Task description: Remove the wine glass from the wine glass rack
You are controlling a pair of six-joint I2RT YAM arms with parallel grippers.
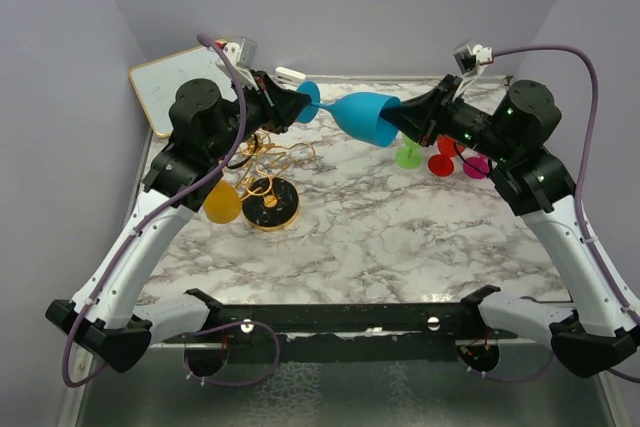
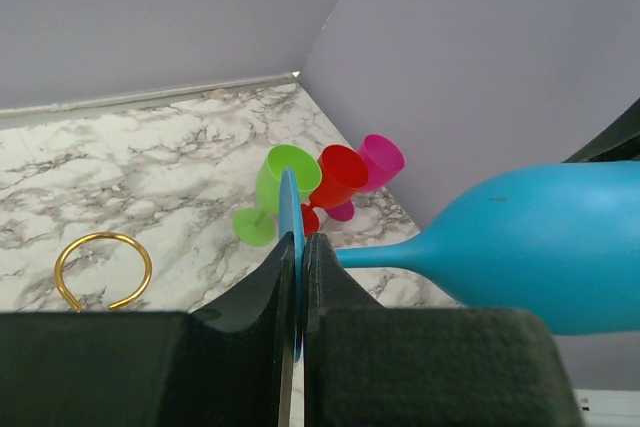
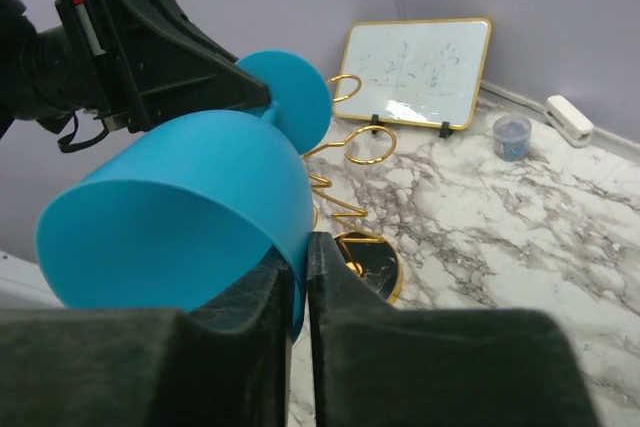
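Note:
A blue wine glass point(image 1: 362, 117) hangs on its side in the air between both arms, clear of the rack. My left gripper point(image 1: 300, 105) is shut on its round foot point(image 2: 291, 247). My right gripper point(image 1: 392, 119) is shut on the rim of its bowl point(image 3: 180, 207). The gold wire wine glass rack point(image 1: 270, 162) stands on its round black base point(image 1: 271, 203) below the left arm. An orange glass point(image 1: 222, 202) hangs on the rack at its left. The rack's base also shows in the right wrist view point(image 3: 370, 265).
Green point(image 1: 408, 155), red point(image 1: 441, 162) and magenta point(image 1: 476, 166) glasses stand on the marble table under the right arm. A small whiteboard point(image 1: 175, 87) leans at the back left, with a white object point(image 1: 290, 74) and a small blue cup point(image 3: 511, 136) near the back wall.

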